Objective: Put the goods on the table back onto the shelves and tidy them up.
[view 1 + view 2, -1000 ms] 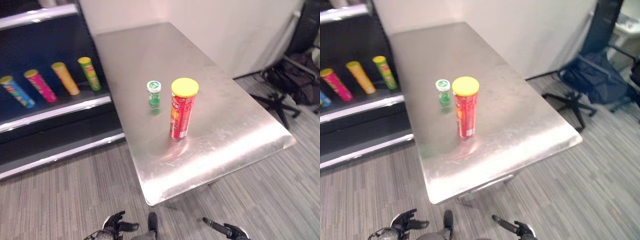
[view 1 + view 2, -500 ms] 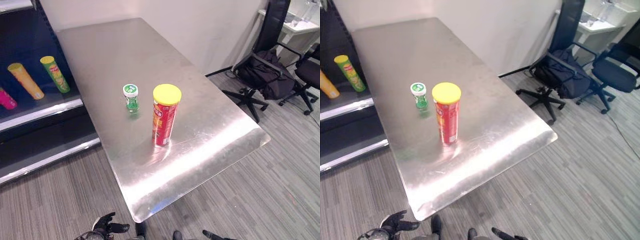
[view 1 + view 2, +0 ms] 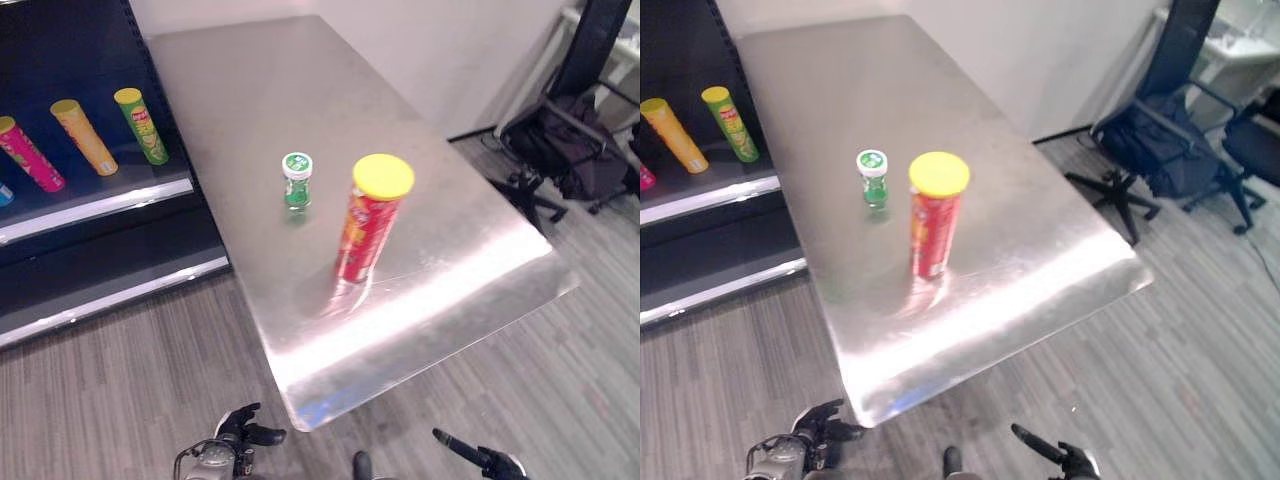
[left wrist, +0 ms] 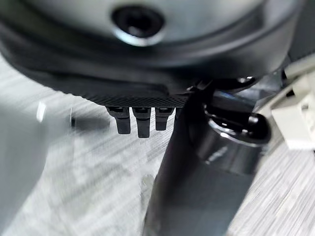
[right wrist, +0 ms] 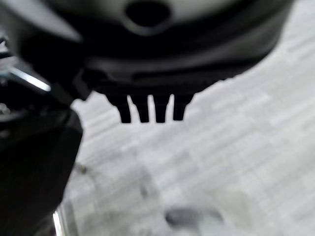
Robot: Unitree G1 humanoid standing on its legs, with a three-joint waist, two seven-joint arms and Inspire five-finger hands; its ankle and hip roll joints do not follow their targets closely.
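A red can with a yellow lid (image 3: 368,220) stands upright on the steel desk (image 3: 250,90), towards its near end; a small green bottle with a white cap (image 3: 296,181) stands upright near it, a little farther back and to the left, apart from it; on the shelf (image 3: 100,195) left of the desk lie 4 cans, blue, pink (image 3: 30,153), orange (image 3: 83,136) and green (image 3: 141,124); the left robot hand (image 3: 243,428) and right robot hand (image 3: 482,459) hang low over the floor, well short of the desk, fingers straight and holding nothing.

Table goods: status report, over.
Both hands low, open, holding nothing: left hand, right hand. Red can and green bottle upright on table, apart. Nothing in the way.
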